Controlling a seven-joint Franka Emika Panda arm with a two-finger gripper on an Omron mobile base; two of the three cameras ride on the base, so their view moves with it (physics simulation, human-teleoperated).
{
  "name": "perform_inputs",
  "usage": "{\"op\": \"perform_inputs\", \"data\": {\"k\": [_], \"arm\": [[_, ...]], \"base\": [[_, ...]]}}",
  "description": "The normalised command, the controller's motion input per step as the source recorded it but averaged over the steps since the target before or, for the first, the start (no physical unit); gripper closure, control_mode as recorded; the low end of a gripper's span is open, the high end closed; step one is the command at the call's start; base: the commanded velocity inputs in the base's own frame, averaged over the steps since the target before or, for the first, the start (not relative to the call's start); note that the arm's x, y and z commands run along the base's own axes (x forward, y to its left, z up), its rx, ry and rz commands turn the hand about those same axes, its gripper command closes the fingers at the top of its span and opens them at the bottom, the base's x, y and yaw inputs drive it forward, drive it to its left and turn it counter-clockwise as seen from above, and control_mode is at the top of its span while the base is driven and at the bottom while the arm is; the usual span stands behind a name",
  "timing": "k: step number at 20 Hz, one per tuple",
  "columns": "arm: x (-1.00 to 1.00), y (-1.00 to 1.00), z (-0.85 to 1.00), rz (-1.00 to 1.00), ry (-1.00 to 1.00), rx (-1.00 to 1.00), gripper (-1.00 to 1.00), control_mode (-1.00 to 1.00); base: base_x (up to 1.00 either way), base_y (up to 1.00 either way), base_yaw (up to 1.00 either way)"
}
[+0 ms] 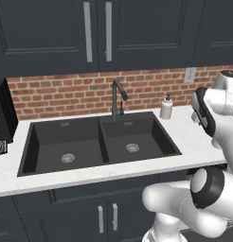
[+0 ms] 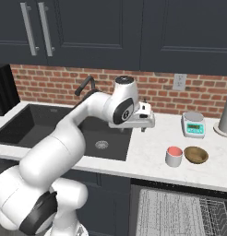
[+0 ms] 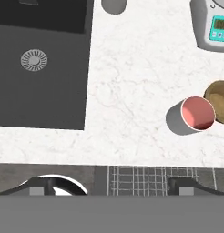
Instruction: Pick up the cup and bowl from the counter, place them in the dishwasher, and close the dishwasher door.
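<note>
A rendered home kitchen.
A black double sink (image 1: 99, 144) sits in a white marbled stone worktop (image 2: 152, 159), under dark cupboards (image 1: 97, 33) and a red brick backsplash (image 1: 66, 94), with a wire dishwasher rack (image 2: 180, 214) below.

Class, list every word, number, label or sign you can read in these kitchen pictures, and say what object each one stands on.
Kitchen scale: its green display shows dark digits, too small and blurred to read.
Black appliance at the left end of the counter: a pale label low on its front, too blurred to read.
White pump bottle: no readable text.
Cup and bowl: no markings.
Nothing in these pictures reads clearly enough to quote.
</note>
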Motion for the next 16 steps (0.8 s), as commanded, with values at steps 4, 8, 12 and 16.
{"op": "perform_inputs", "data": {"k": [4,8,12,16], "arm": [[0.0,-0.56,-0.3,-0.03,0.01,-0.19,-1.0,-1.0],[0.0,-0.28,-0.14,0.0,0.03,-0.14,-1.0,-1.0],[0.0,-0.01,0.0,-0.01,0.03,-0.04,-1.0,-1.0],[0.0,-0.03,0.0,0.0,0.05,-0.03,-1.0,-1.0]], "base": [[0.0,0.0,0.0],[0.0,0.0,0.0],[0.0,0.0,0.0],[0.0,0.0,0.0]]}}
